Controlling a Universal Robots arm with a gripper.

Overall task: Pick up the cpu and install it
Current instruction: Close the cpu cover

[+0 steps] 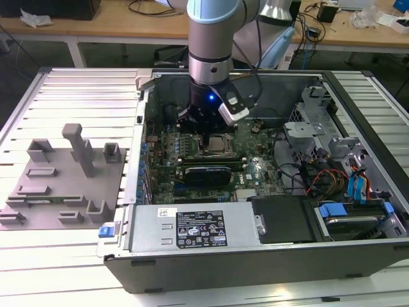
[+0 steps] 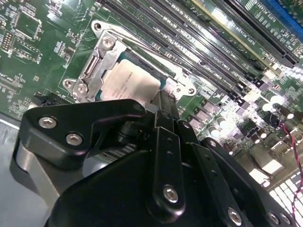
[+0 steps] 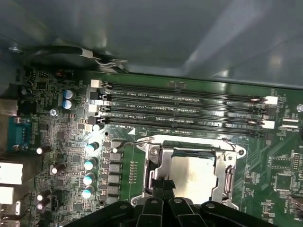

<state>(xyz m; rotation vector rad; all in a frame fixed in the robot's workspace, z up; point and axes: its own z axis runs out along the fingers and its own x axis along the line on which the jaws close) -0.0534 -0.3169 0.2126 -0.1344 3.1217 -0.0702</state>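
Observation:
The cpu [image 3: 194, 172], a flat square chip with a silvery top, lies flat inside the metal-framed socket [image 3: 154, 158] on the green motherboard. It also shows in the second wrist view as the cpu [image 2: 128, 82] and in the exterior view as the cpu [image 1: 221, 142]. My gripper [image 3: 162, 184] hangs just above the socket, its black fingertips [image 2: 164, 101] close together at one edge of the chip. Nothing shows between the fingers. In the exterior view my gripper [image 1: 206, 135] is down inside the open computer case.
Memory slots [image 3: 189, 111] run alongside the socket. An expansion card [image 1: 206, 173] and a power supply [image 1: 192, 227] lie nearer the case's front wall. Drive cages and cables [image 1: 332, 173] crowd the exterior view's right. A grey fixture plate [image 1: 57, 185] sits outside the case, on the exterior view's left.

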